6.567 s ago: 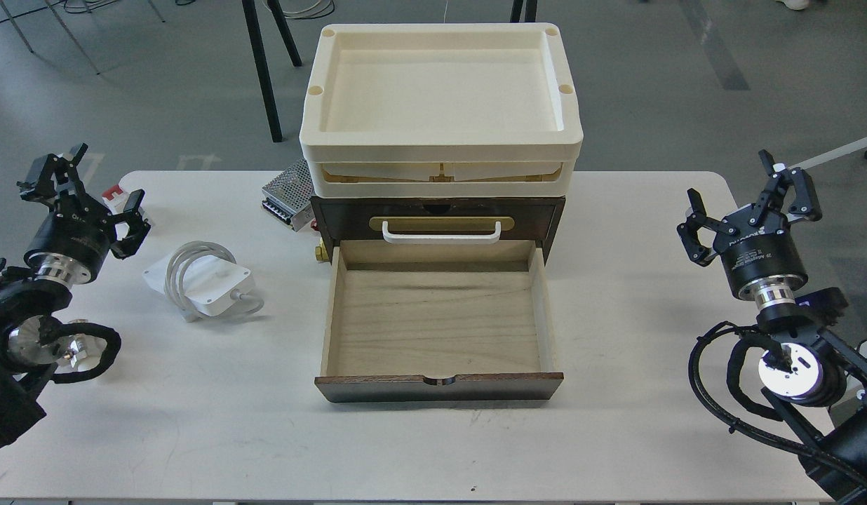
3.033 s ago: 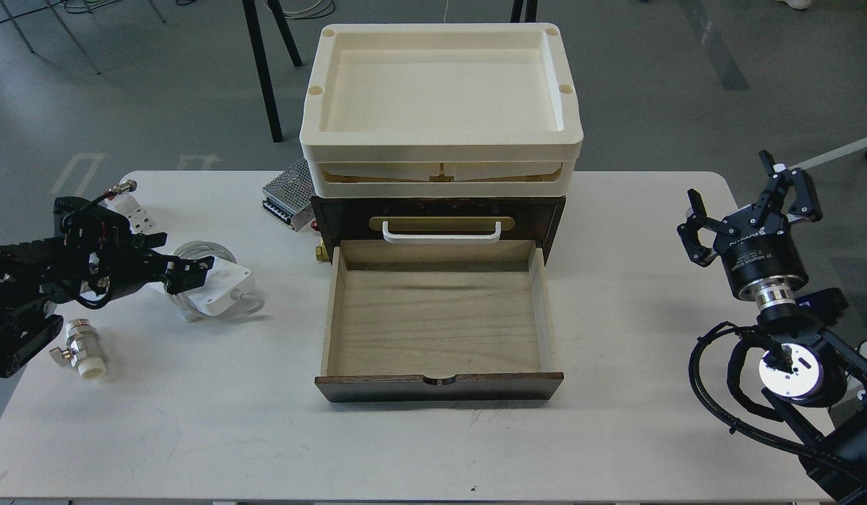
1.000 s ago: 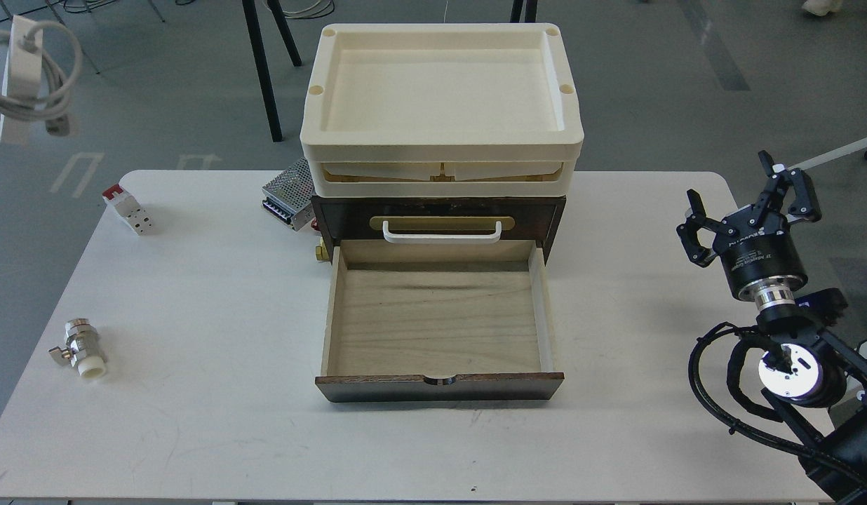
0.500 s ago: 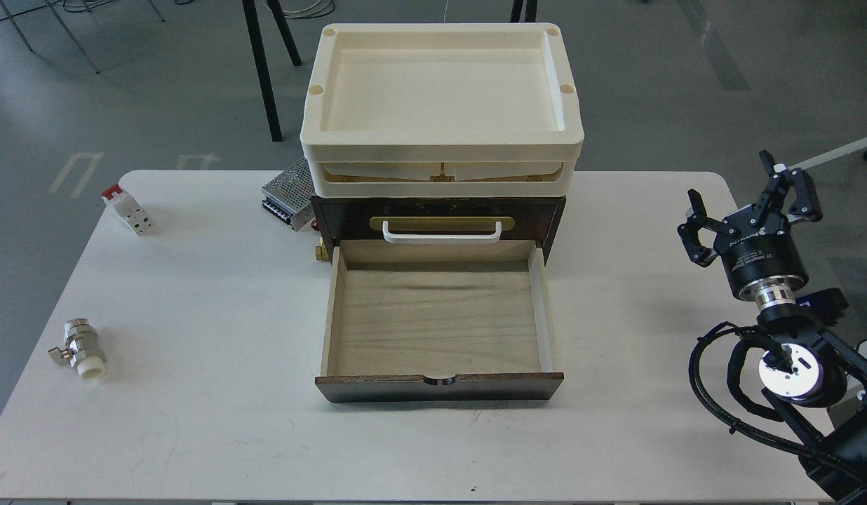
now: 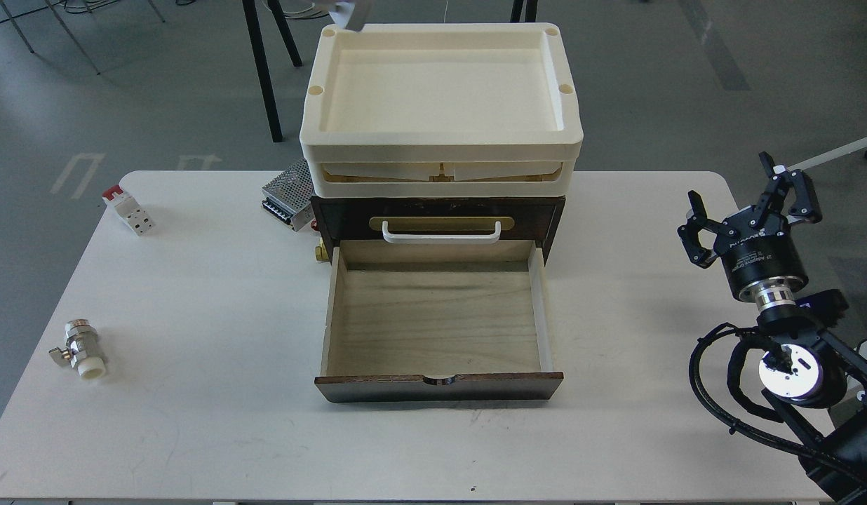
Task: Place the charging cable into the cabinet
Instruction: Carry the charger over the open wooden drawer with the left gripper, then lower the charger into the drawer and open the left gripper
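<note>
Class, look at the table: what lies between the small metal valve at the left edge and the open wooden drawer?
Nothing: in the head view, the white table is bare between the small metal valve and the open wooden drawer.

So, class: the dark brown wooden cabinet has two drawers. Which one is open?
The lower drawer, pulled out towards the camera with its pale wood interior bare. The upper drawer, with the white handle on a brass plate, is shut.

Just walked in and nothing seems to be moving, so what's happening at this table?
The small dark brown wooden cabinet has its pale wood drawer pulled out and empty. A blurred white piece, probably the charging cable, shows at the top edge above the cream tray. The left gripper is out of view. The right gripper waits open, holding nothing.
</note>
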`<state>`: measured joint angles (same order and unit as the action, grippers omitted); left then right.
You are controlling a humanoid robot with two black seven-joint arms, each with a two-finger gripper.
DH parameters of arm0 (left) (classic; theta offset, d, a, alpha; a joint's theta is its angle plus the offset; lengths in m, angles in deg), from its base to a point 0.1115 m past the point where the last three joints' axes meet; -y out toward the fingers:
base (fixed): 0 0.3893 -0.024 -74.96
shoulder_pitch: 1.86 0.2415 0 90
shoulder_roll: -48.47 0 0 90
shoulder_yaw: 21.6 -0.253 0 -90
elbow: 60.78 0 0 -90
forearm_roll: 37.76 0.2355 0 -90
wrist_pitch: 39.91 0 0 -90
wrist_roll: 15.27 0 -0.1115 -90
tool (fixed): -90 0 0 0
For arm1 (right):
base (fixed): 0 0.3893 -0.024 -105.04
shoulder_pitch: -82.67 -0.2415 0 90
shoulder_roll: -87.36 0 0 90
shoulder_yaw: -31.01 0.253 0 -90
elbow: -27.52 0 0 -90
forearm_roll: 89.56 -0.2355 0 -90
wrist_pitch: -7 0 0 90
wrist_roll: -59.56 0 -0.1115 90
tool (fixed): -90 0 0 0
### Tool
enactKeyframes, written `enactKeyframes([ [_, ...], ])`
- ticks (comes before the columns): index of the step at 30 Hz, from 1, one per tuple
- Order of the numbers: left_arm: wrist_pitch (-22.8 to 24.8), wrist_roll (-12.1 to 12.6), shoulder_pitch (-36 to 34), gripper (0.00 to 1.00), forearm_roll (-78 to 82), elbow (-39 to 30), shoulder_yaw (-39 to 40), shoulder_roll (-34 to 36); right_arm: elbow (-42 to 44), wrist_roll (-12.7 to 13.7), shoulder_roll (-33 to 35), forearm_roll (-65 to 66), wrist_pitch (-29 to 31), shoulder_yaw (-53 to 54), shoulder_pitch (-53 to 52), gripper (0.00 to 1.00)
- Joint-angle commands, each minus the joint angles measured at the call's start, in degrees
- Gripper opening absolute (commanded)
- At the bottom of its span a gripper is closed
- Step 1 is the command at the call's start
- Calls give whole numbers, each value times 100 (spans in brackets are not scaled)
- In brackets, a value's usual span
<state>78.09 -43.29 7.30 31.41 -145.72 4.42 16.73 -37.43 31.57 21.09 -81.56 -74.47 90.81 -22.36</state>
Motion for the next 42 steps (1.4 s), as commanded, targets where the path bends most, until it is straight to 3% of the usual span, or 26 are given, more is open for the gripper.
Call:
enactKeyframes([
  [1,0,2,86,1,227,-260,-219,-280,-1,0,0,0,0,6,0,99],
  [7,0,2,323,1,772,-260,-694,-631,0,0,0,0,0,6,0,99],
  [17,-58,2,1720,1,1949,-190,-888,-1212,8,0,0,0,0,6,-9,99],
  [42,-647,2,3057,2,2864,1286,-914,-2354,35,0,0,0,9,6,-9,99],
])
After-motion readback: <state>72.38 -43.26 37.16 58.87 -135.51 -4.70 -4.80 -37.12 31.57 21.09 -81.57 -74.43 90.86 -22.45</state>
